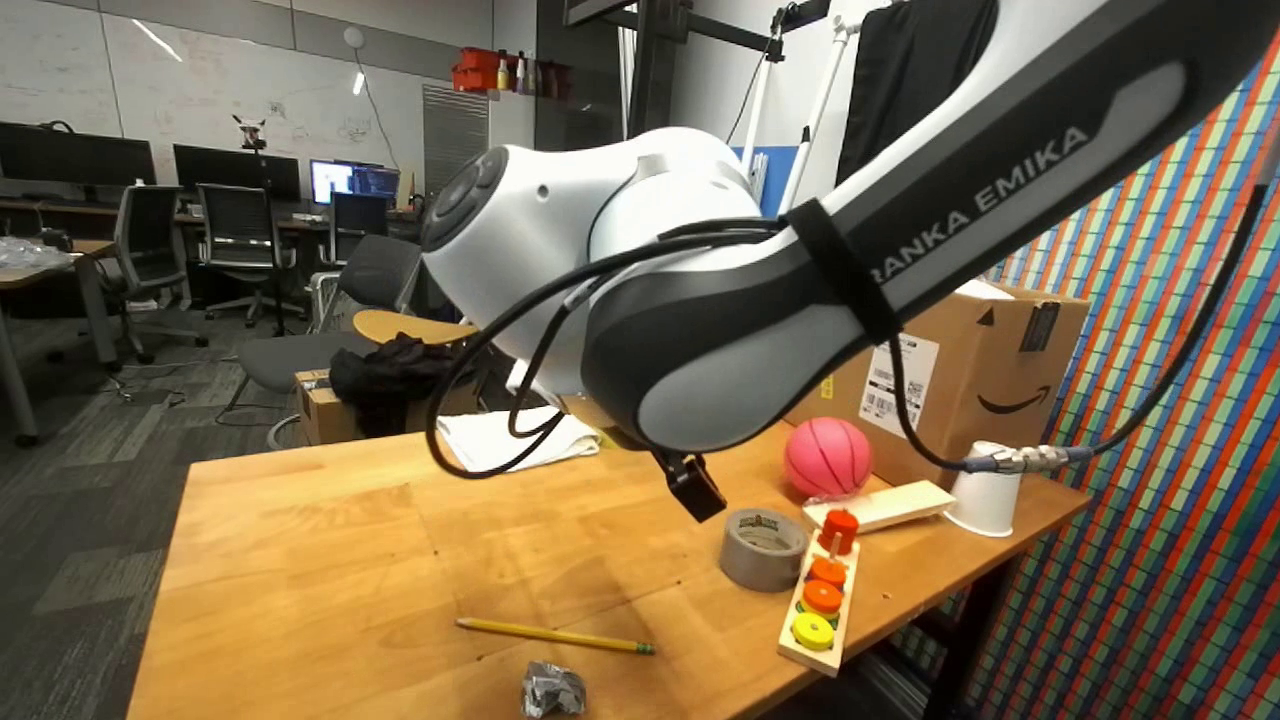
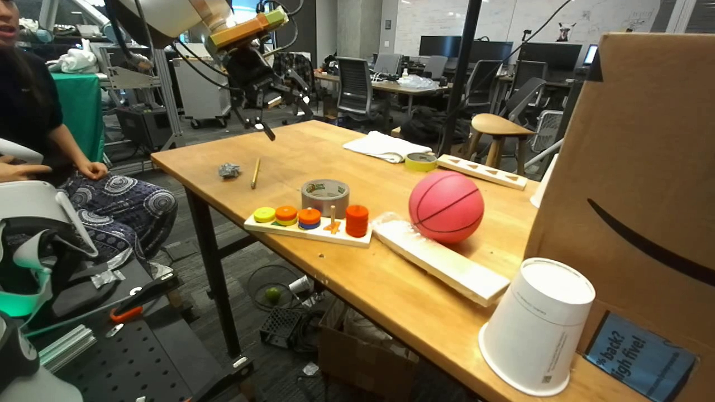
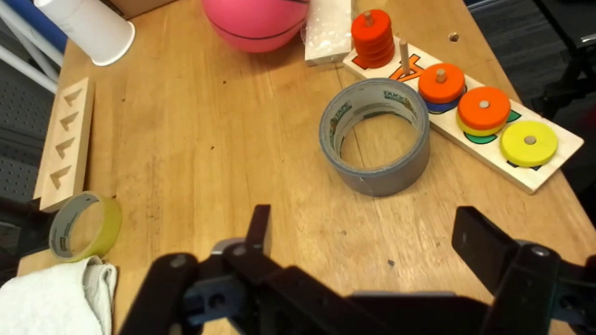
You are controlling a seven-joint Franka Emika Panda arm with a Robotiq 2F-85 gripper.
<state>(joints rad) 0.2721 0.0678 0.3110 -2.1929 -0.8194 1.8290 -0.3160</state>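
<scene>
My gripper (image 3: 363, 216) is open and empty above the table, its black fingers wide apart; it also shows in an exterior view (image 2: 287, 116). Nearest ahead in the wrist view is a grey duct tape roll (image 3: 391, 179), lying flat and not touched. Beside it lies a wooden peg board (image 3: 561, 144) with red, orange, yellow and blue rings; one peg is bare. A yellow pencil (image 1: 555, 635) and a crumpled foil ball (image 1: 552, 690) lie on the table in both exterior views. The fingers are partly hidden behind the arm in an exterior view.
A pink ball (image 2: 446, 206), wrapped wooden block (image 2: 447, 268), upturned white cup (image 2: 536, 329) and cardboard box (image 1: 1000, 370) stand toward one end. A yellow tape roll (image 3: 111, 228), notched wooden block (image 3: 77, 153) and white cloth (image 3: 51, 298) lie along an edge. A person (image 2: 33, 106) sits nearby.
</scene>
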